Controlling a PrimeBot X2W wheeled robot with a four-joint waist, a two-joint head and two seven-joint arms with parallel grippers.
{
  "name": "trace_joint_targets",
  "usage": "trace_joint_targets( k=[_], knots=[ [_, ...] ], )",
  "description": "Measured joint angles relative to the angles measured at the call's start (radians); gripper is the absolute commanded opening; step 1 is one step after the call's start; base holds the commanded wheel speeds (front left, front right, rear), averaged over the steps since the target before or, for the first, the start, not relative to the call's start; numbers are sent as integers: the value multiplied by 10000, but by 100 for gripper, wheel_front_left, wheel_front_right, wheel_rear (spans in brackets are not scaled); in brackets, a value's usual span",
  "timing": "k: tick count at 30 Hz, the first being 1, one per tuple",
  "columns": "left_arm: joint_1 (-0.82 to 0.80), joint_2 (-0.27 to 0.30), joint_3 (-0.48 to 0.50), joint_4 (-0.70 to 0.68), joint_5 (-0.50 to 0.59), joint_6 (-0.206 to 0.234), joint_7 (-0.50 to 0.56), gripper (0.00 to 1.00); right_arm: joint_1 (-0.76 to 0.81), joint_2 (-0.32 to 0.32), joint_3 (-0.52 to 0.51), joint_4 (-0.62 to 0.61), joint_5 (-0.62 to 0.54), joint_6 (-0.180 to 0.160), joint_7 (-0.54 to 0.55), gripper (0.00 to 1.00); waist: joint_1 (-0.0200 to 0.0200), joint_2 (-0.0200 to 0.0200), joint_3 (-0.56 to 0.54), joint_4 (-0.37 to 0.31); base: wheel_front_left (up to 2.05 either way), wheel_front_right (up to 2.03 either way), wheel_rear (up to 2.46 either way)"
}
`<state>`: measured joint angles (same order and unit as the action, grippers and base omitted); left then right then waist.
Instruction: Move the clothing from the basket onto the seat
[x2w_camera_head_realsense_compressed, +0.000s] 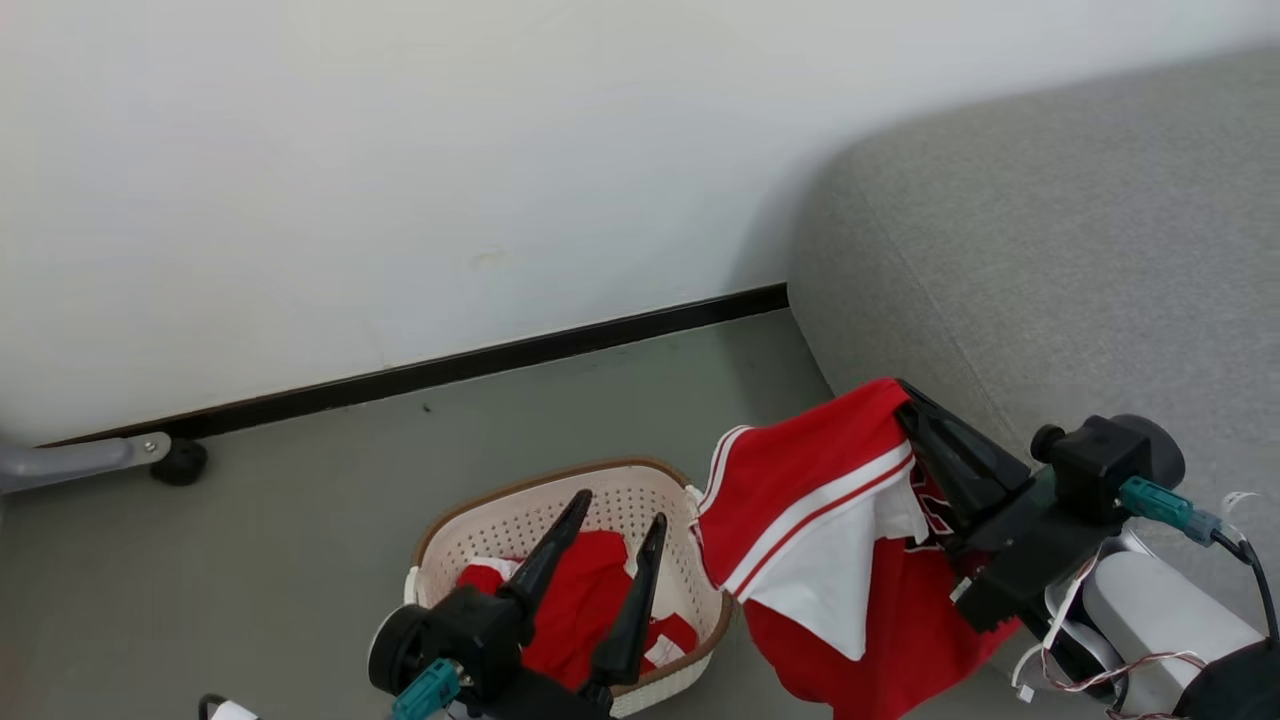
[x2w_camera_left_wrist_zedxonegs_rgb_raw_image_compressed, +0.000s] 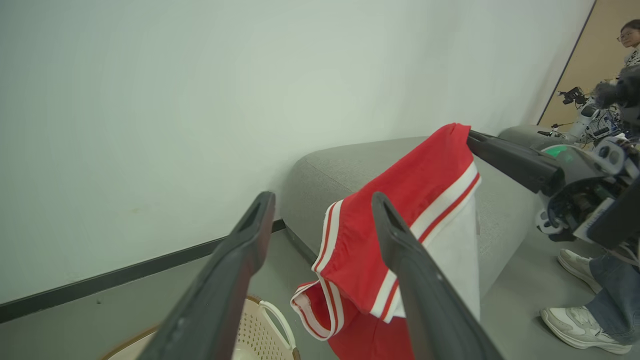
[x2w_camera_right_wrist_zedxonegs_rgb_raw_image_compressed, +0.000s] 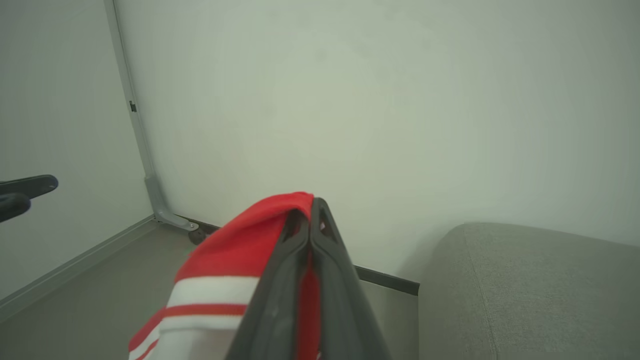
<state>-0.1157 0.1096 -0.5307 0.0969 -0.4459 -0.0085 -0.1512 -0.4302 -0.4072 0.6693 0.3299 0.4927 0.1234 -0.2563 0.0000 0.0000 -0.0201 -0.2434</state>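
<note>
This looks like a robot test room: bare white wall, black skirting board, grey floor and a grey sofa at the head view's right. At the left wrist view's right edge stands a person in jeans and trainers, with another cabled robot higher up.

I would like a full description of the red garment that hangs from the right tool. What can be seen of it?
The red garment is soft, knit-looking cloth with white stripe trim, a white panel and black lettering partly hidden by the right tool. That tool, fingers pressed together, pinches its top fold, so it hangs crumpled in the air beside the basket, in front of the grey sofa. Its lower edge leaves the head view.
</note>
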Motion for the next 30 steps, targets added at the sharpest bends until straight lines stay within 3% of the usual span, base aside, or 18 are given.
trace_joint_targets(
  k=[16, 30],
  knots=[
    [-13, -119, -211, 161, 0, -4, -19, 100, 569, -157, -646, -523, -194, -4, 0, 0, 0, 0, 156, -1285, 0, 0, 0],
    [-56, -190, -451, 286, 4, -17, -12, 100, 639, -384, -2449, -736, 395, -48, 0, 0, 0, 0, 469, -1246, 0, 0, 0]
  ],
)
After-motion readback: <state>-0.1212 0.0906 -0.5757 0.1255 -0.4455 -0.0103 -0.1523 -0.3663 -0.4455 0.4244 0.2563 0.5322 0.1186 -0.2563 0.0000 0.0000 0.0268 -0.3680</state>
